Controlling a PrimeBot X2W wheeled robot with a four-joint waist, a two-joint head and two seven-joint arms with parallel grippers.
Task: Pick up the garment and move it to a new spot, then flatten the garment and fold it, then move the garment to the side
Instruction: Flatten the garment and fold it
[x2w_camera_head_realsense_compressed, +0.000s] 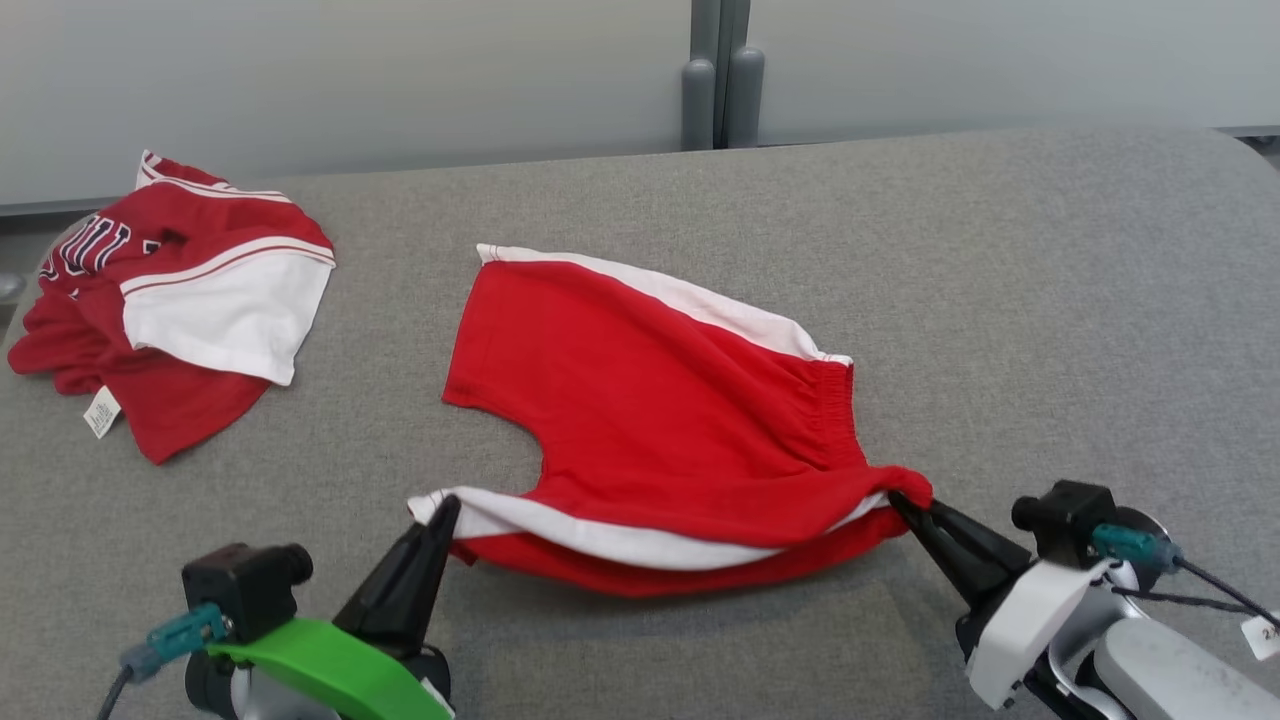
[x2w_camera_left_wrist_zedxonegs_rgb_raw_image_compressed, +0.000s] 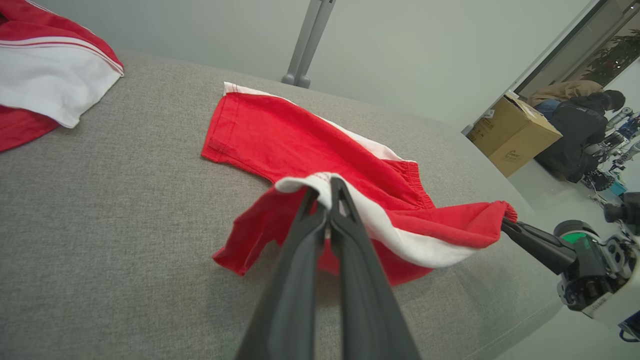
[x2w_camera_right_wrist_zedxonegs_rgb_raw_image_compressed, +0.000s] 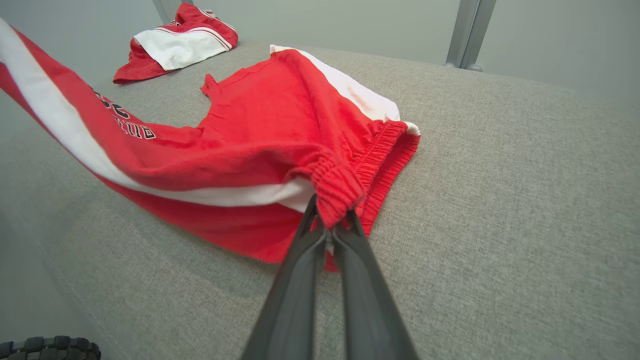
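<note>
Red shorts (x2w_camera_head_realsense_compressed: 650, 420) at middle of worktop (x2w_camera_head_realsense_compressed: 1050, 300), near edge lifted — left jaws pinching hem corner at 7 o'clock, right jaws pinching waistband at 4. Open grey cloth toward 2 o'clock; second garment (x2w_camera_head_realsense_compressed: 180, 310) at 10 — lettering half-hidden.

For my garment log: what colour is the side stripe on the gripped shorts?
White side stripe on red fabric shorts; clearest in the head view.

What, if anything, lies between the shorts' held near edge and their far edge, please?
Nothing visible does. The left gripper holds the near leg hem and the right gripper the waistband, and the far half of the shorts lies bare on the table. The jersey sits apart at the far left, out of that path.
</note>
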